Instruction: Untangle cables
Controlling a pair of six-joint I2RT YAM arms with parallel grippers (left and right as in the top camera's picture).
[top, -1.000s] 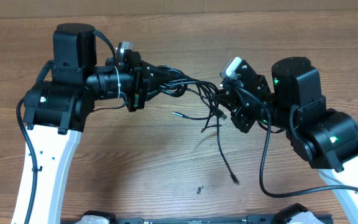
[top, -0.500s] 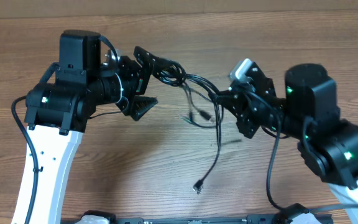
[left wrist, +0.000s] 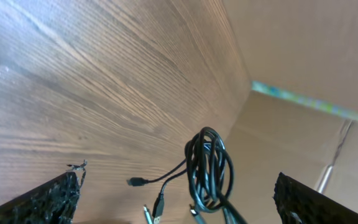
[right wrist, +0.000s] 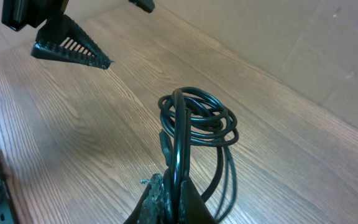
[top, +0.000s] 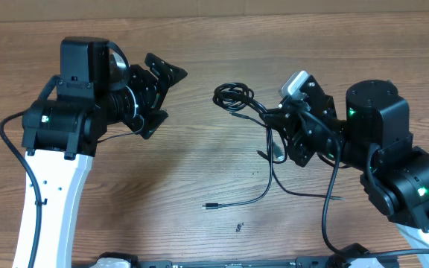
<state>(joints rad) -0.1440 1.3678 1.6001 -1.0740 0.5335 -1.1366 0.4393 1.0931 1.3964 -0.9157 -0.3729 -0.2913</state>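
Note:
A bundle of black cables (top: 233, 96) hangs as a looped coil from my right gripper (top: 272, 119), which is shut on its strands. In the right wrist view the coil (right wrist: 197, 118) rises straight out of the closed gripper (right wrist: 176, 194). One loose strand (top: 255, 197) trails down onto the table and ends in a plug (top: 210, 206). My left gripper (top: 161, 97) stands wide open to the left of the coil, apart from it and holding nothing. The left wrist view shows the coil (left wrist: 210, 171) and several dangling plugs (left wrist: 137, 182) ahead of the open left gripper (left wrist: 179, 205).
A cardboard wall (left wrist: 303, 56) runs along the table's far edge. A small dark speck (top: 238, 227) lies near the front. The arms' black bases (top: 118, 260) sit at the front edge. The right arm's own lead (top: 326, 212) hangs in a loop.
My left gripper opened, let go of the bundle and drew back to the left. The coil stayed with the right gripper, and a loose strand dropped onto the table.

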